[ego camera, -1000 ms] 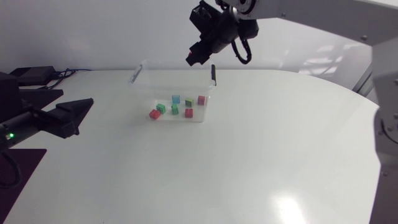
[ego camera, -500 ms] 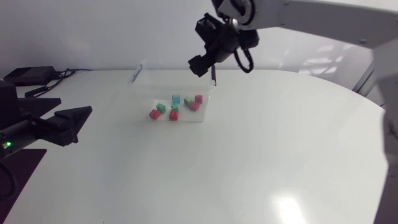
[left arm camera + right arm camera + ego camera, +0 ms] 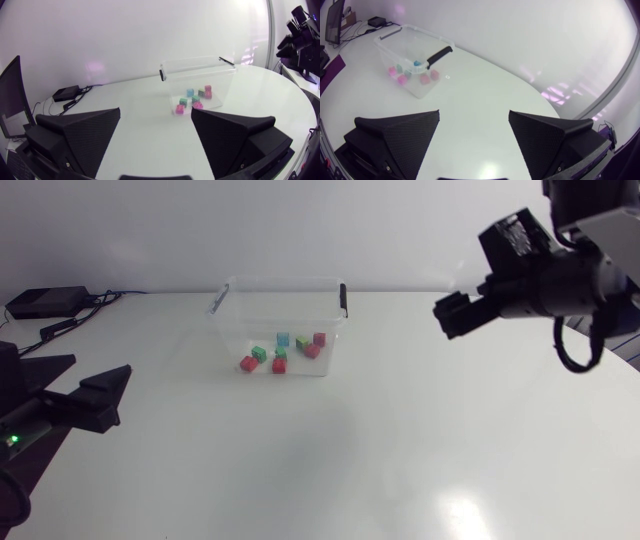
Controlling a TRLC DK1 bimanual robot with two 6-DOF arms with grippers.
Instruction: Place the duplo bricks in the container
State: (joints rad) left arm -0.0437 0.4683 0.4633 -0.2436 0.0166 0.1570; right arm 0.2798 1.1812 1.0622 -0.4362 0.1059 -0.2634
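Observation:
The clear container (image 3: 232, 330) with black handles stands at the table's back middle. Several Duplo bricks (image 3: 281, 353), red, green and blue, lie on its floor. My right gripper (image 3: 452, 315) hangs high over the table's right side, well away from the container, open and holding nothing. Its own view shows wide-apart fingers (image 3: 400, 137) around my right gripper (image 3: 474, 135), with the container (image 3: 395, 40) and bricks (image 3: 412, 75) far ahead. My left gripper (image 3: 98, 395) sits at the left edge, open and holding nothing. In its view my left gripper (image 3: 155, 135) faces the container (image 3: 172, 82) and bricks (image 3: 195, 100).
A small black box (image 3: 45, 302) with cables lies at the table's far left corner, also seen as the black box (image 3: 65, 92) from the left wrist. My right arm (image 3: 296, 37) shows beyond the container.
My right arm has swung from above the container far out to the right, and its gripper has opened. One more red brick now lies in the container. The left arm drifted slightly left.

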